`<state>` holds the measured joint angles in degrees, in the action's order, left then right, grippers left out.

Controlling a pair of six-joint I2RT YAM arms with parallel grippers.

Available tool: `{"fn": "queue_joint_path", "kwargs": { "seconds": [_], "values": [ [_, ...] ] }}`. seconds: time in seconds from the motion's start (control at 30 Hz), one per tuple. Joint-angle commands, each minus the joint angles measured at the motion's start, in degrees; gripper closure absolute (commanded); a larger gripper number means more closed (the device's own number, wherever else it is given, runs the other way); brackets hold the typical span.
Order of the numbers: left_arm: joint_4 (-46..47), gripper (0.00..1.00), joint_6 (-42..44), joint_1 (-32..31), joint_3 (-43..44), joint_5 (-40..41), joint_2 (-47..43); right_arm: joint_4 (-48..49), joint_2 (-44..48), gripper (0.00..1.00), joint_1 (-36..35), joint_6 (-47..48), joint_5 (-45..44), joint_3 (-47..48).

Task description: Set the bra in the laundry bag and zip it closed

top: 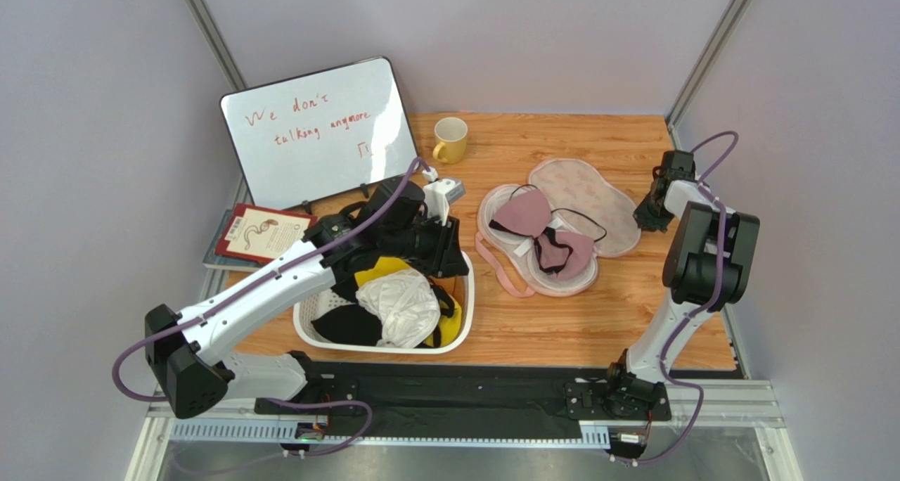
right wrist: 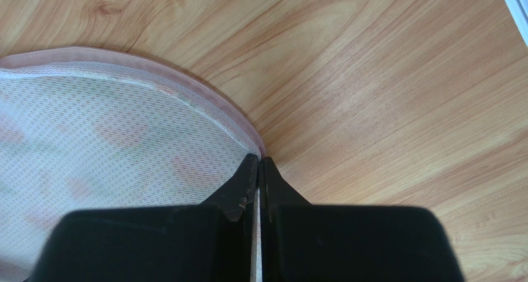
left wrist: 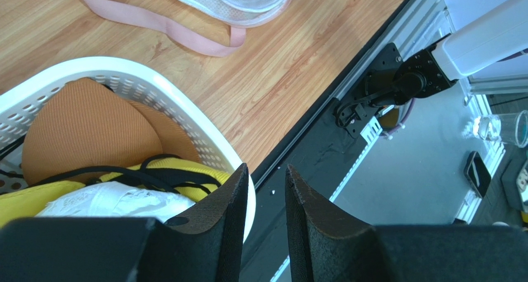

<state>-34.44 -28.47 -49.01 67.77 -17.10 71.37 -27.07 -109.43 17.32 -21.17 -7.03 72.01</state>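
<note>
The laundry bag [top: 592,191] lies spread open in two cream lobes at the table's middle right. The pale pink bra [top: 544,233] with black straps rests on its nearer lobe. My right gripper [top: 647,219] is at the far lobe's right edge. In the right wrist view it [right wrist: 259,159] is shut on the pink-trimmed rim of the bag [right wrist: 111,146], with a thin strip of fabric between the jaws. My left gripper [left wrist: 268,170] hangs part open and empty over the right corner of the basket [left wrist: 124,68]. The bag's pink loop [left wrist: 161,28] shows beyond it.
A white slotted basket [top: 317,339] with yellow, white and black garments stands at the front left under the left arm. A whiteboard [top: 317,133] leans at the back left, a yellow mug [top: 450,139] beside it. A red book [top: 262,233] lies at the left edge.
</note>
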Motion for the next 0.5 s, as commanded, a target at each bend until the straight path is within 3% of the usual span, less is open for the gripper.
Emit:
{"fn": "queue_joint_path", "kwargs": {
  "seconds": [0.0,0.23,0.47],
  "values": [
    [1.48,0.66,-1.06,0.06,3.16,-2.05,1.22,1.67,4.04,1.00,0.17,-1.06,-1.94,-1.34],
    [0.77,0.66,-4.04,-0.03,7.46,-2.49,5.61,-1.41,13.96,1.00,-3.60,-1.68,-8.70,-2.83],
    [1.56,0.53,-8.62,-0.29,12.21,-3.99,10.27,-2.55,20.38,1.00,-7.30,-3.52,-12.84,-5.03]
  ]
}}
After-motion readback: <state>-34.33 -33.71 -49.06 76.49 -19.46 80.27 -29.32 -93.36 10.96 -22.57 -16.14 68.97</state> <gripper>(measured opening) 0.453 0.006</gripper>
